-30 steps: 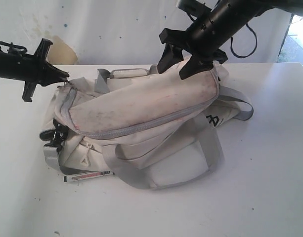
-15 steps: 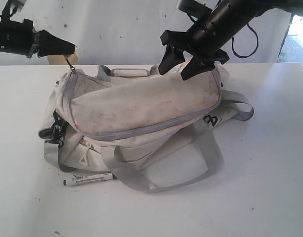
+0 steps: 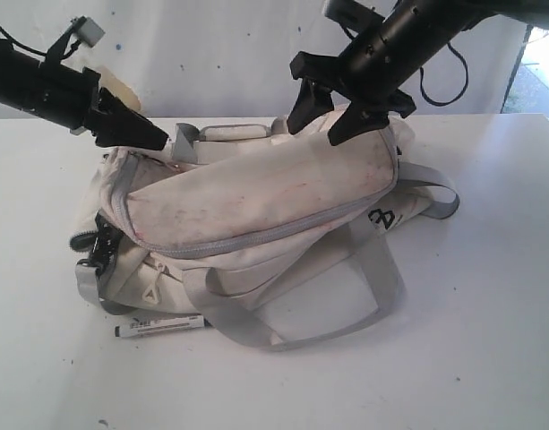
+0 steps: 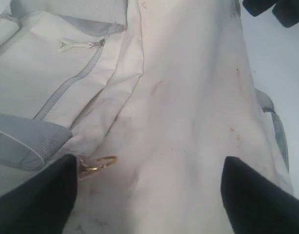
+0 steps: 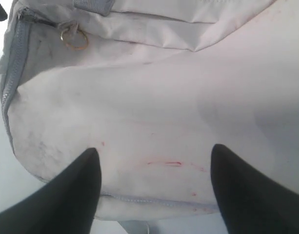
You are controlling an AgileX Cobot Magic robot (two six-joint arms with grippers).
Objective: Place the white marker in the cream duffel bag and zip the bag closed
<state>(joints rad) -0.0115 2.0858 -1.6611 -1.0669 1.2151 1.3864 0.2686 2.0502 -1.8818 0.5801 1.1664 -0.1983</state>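
white marker [image 3: 159, 325]: outside, on counter [image 3: 471, 313] at near-left of cream duffel bag [image 3: 256, 197]
zip [image 3: 256, 236]: looks shut
left tool [image 4: 149, 163]: wide, empty
right tool [image 3: 314, 130]: wide, empty
remaining: open, insert, rezip

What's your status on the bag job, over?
Left pincer open over bag, right pincer open at its other end. Marker on table, outside bag. Zip looks shut, blocking the way in.
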